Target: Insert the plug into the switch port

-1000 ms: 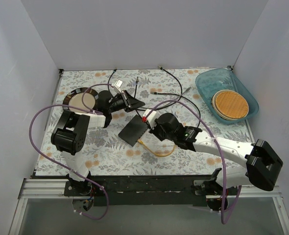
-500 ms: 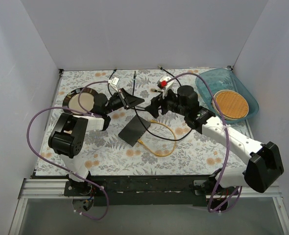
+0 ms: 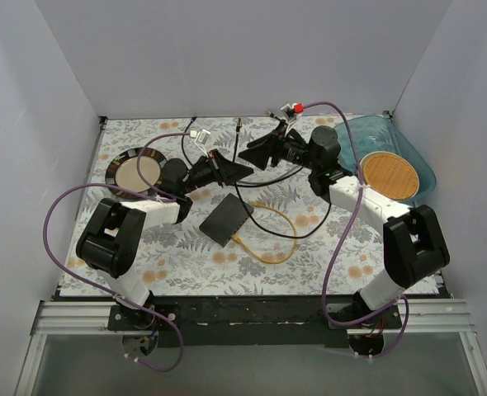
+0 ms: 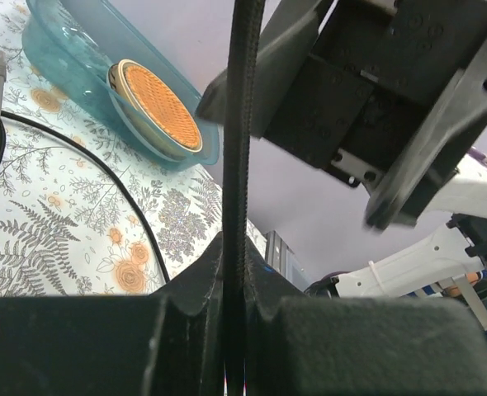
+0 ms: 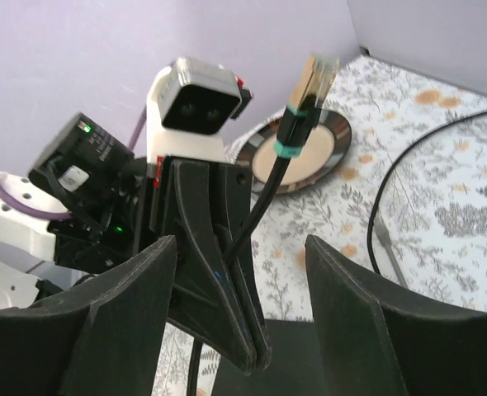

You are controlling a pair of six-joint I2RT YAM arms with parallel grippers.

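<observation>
Nearest me on the floral counter (image 3: 186, 264) a thin yellow cable (image 3: 270, 247) lies in a loose loop, one end close to the near corner of the switch (image 3: 225, 219). The switch lies flat on the counter, nearer to me than both sets of fingers and touched by neither; I cannot make out its sockets from above.

Beyond it, the left fingers (image 3: 227, 169) are pressed together on a black cable (image 4: 242, 124), which runs straight through the closed gap in the left wrist view. From the right wrist I see that cable rise out of them to the plug (image 5: 314, 76), a clear connector with a teal band just below it, held in the air and pointing upward.

The right fingers (image 3: 260, 151) face the left ones at close range, tip toward tip. They are spread wide (image 5: 128, 322) and hold nothing.

To the left of the left fingers sits a dark-rimmed plate (image 3: 136, 171). At the far right a blue tub (image 3: 347, 140) holds an orange disc (image 3: 388, 176). More black cables trail across the far side of the counter.
</observation>
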